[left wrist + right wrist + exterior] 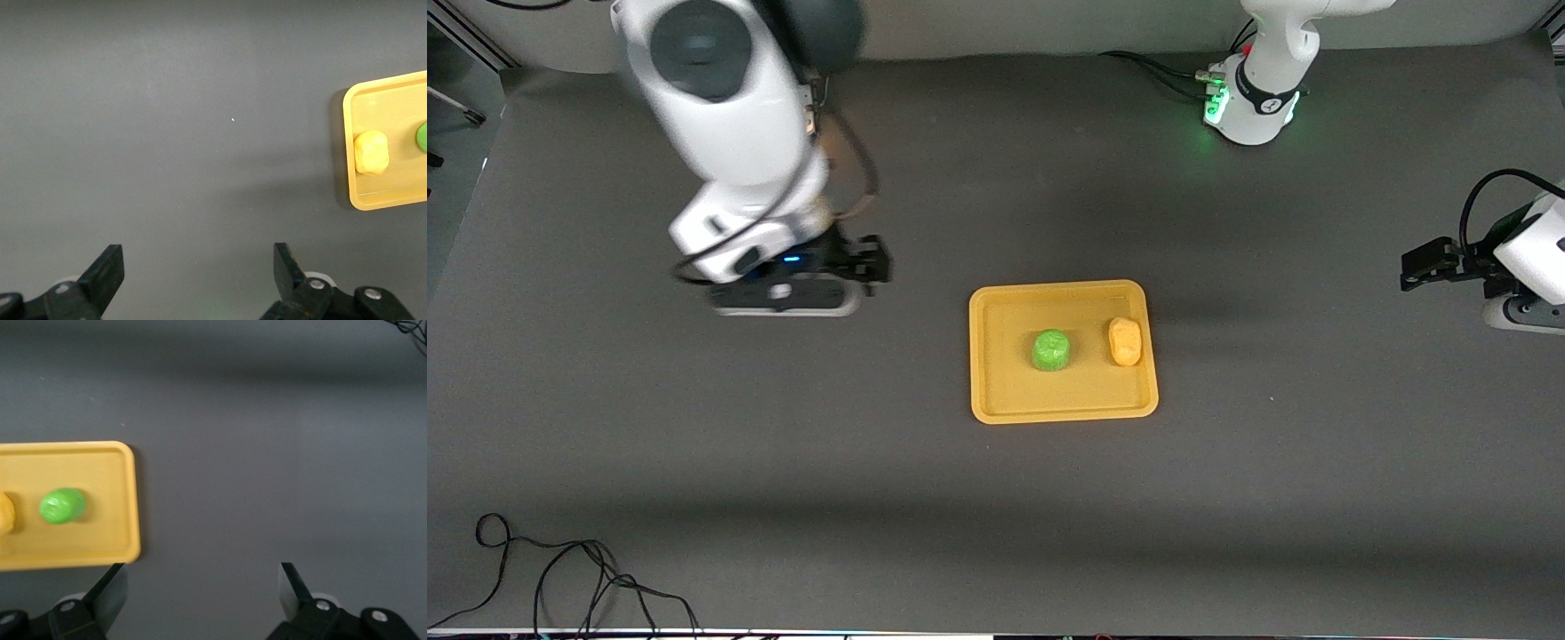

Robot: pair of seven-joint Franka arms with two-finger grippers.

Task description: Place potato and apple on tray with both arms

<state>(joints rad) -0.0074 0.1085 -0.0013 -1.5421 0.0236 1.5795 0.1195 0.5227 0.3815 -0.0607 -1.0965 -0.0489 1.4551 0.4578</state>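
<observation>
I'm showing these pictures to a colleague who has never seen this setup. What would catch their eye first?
Probably the yellow tray in the middle of the dark table, with the green apple and the potato lying on it side by side, the potato toward the left arm's end. Next, the two arms drawn off to either end: the right gripper and the left gripper both open and empty above bare table.

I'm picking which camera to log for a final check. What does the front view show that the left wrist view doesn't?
Only the front view shows the whole tray, the whole apple, the right gripper over bare table toward the right arm's end, and the left arm's base. Both show the left gripper with fingers spread, empty, over bare table. Both show the potato lying in the tray near its rim toward the left arm's end.
</observation>
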